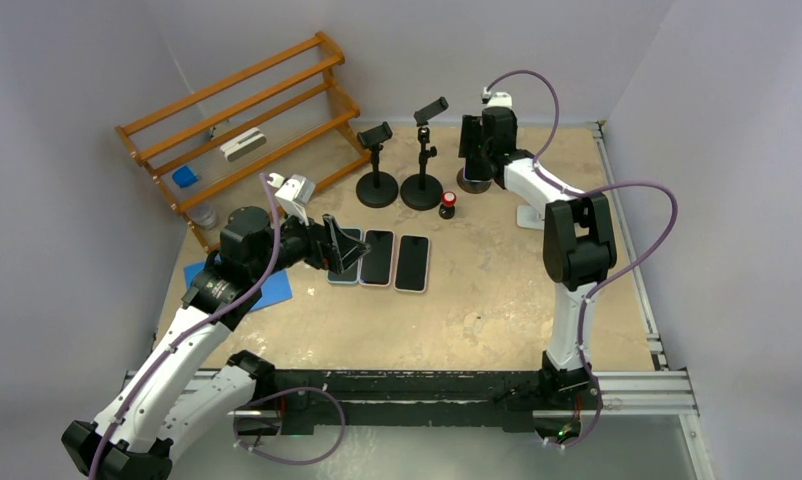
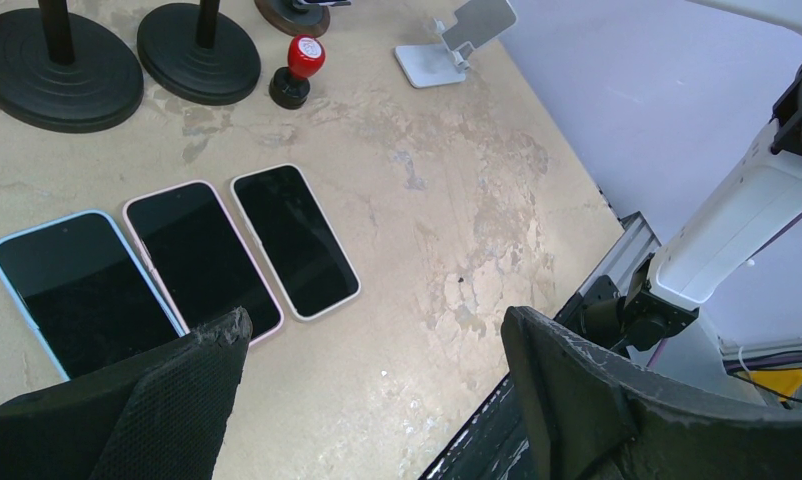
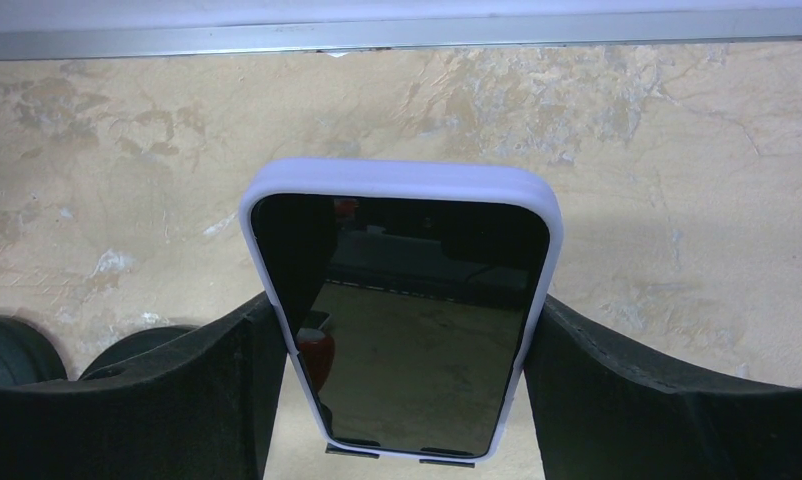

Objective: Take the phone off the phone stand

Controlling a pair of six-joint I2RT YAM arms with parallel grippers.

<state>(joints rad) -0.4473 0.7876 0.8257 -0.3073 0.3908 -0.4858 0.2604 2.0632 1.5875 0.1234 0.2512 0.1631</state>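
My right gripper (image 3: 407, 325) sits with its black foam pads (image 3: 227, 385) on either side of the dark-screened phone in a lavender case (image 3: 405, 250), one pad at each long edge. They look to be touching, but I cannot tell whether they truly pinch. I take the long edges because, as I judge it, those sides are free, while the cradle seems to hold the lower end. The phone is on the black round-based phone stand (image 1: 474, 183), standing on end. Its long axis is roughly upright and leans a little, with the rounded top end towards my wrist and the screen facing my camera. Left of that stand are two empty black clamp stands (image 1: 378, 188), with a small red-capped black knob (image 1: 447, 205) just in front. Nearer my bases, three phones lying flat (image 2: 202, 255) form a row. My left gripper (image 2: 375, 335) hangs over them with its jaws wide and nothing between, parked out of the way, I judge.
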